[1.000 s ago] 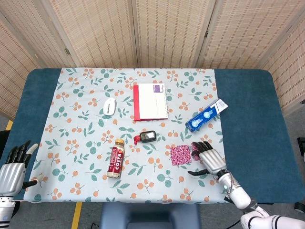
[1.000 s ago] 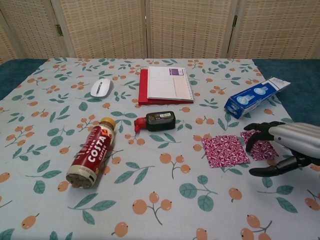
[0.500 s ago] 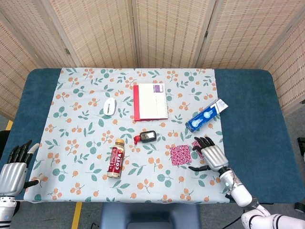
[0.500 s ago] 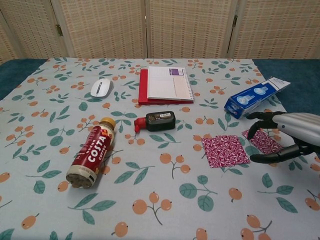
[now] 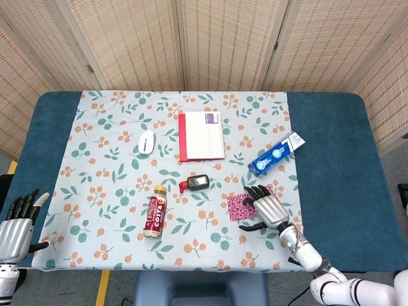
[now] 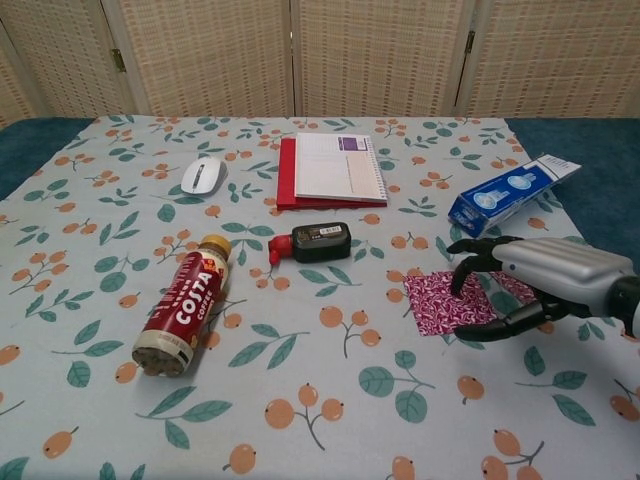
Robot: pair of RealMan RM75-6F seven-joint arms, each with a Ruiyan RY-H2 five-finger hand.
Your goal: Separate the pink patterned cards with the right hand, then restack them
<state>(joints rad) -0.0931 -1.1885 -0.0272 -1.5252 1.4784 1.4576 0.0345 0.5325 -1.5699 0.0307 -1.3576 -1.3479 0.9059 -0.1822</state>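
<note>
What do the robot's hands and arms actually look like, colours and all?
Both hands, right hand and left hand, have a ribbed silver-grey metal back and slim black fingers. The right wrist narrows into a smooth white arm. No sleeves or cables show.

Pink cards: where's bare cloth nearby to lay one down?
Bare cloth lies between the bottle and the pink cards, toward the front edge. Behind is crowded: black bottle, blue box, with the right hand over the cards.

The right robot hand (image 5: 266,207) lies over the pink cards (image 5: 238,205) — fingers spread — just below the blue box (image 5: 275,153); the left robot hand (image 5: 18,223) waits far from it.
</note>
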